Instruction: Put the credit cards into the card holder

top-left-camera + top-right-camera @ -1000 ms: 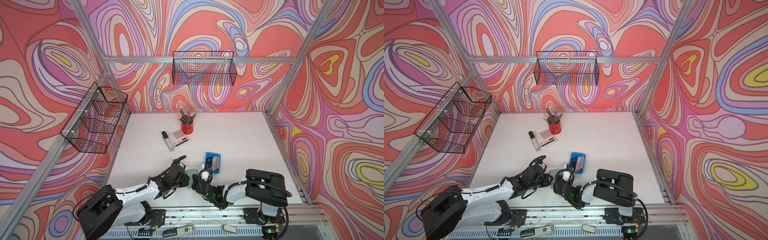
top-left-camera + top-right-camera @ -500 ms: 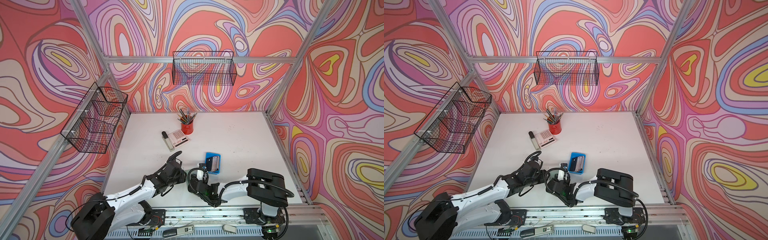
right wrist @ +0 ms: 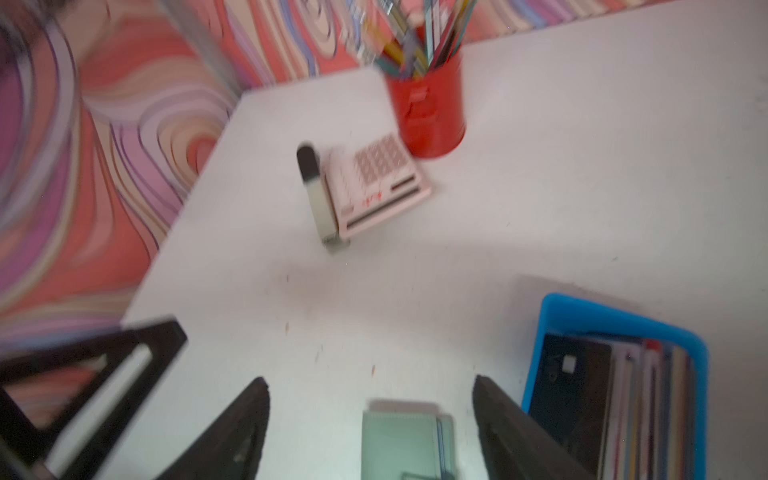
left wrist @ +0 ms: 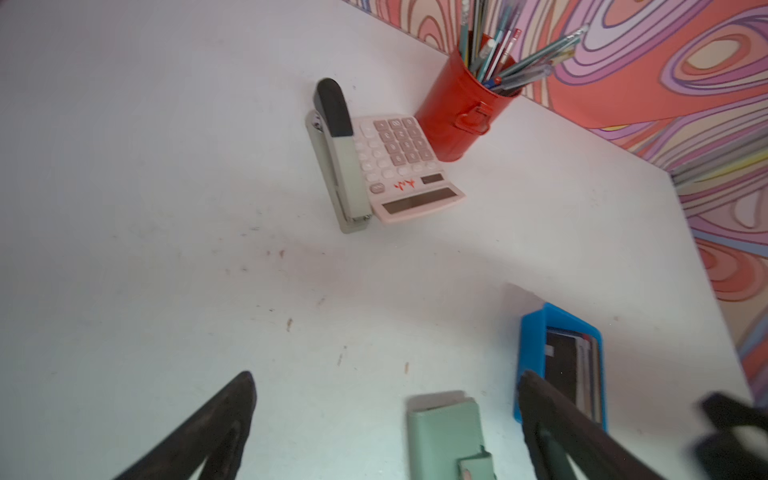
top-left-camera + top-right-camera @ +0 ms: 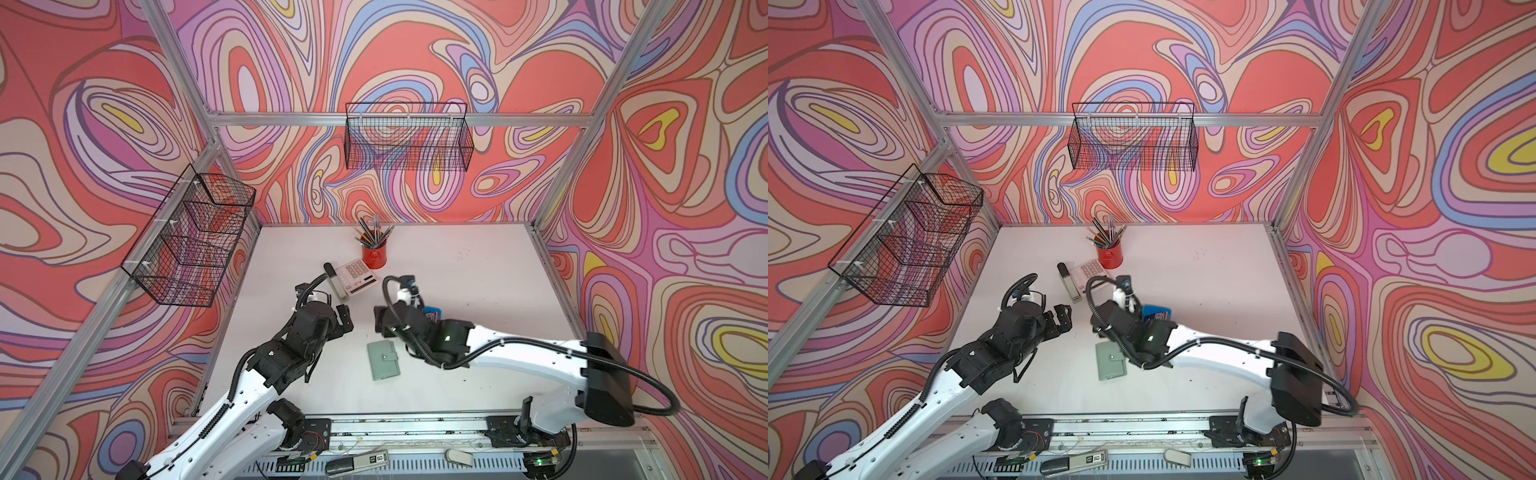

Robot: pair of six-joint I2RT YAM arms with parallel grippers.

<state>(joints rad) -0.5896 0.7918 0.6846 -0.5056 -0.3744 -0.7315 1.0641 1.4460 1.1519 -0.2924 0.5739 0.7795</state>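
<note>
Top views: arms (image 5: pixel 249 386) (image 5: pixel 519 353) lean inward near card holder (image 5: pixel 382 360), fingers (image 5: pixel 344 316) apart

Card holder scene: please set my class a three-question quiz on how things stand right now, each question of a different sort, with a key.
1. True or false: the card holder lies open.
2. Where are the credit cards? A: standing in the blue tray. B: on the calculator. C: in a wire basket.
3. Fill in: the left hand and the right hand both stand ___, holding nothing.
Key: 1 false, it is closed; 2 A; 3 open.
</note>
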